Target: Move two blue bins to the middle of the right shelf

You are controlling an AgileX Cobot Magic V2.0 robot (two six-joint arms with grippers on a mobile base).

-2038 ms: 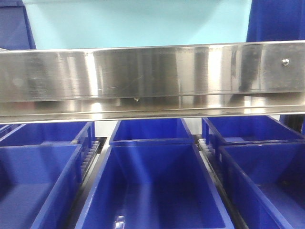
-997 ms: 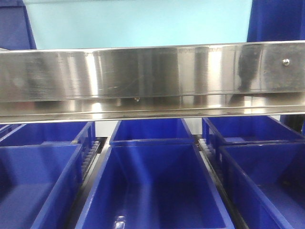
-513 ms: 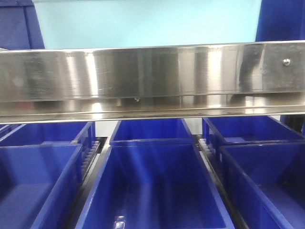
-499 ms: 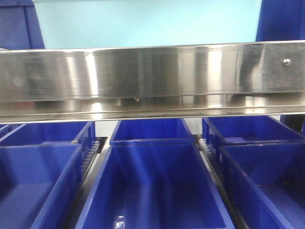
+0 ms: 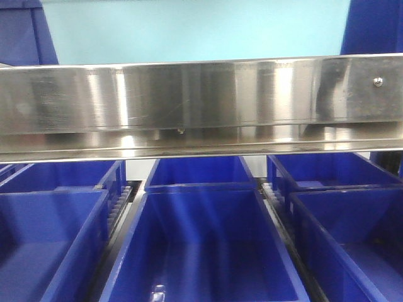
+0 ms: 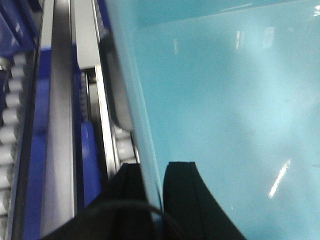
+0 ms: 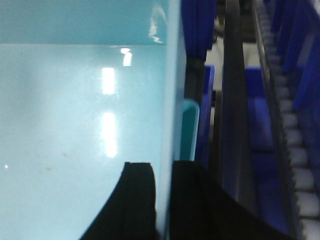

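The left hand (image 6: 151, 199) and right hand (image 7: 162, 200) each pinch a wall of the pale bin (image 6: 225, 100), seemingly stiff, light and slick.

Between my left jaws sits the wall of a pale blue bin (image 6: 225, 100): smooth plastic, glossy, streaked with lamp glare. The same slick wall shows between my right jaws. The jaws themselves look matt black. Ahead of them, the shelf rail (image 5: 201, 94) is brushed steel, shiny and finely scratched. The dark blue bins (image 5: 201, 251) under it are glossy plastic. Outboard of my right jaws run pale, dull rollers (image 7: 300, 150).
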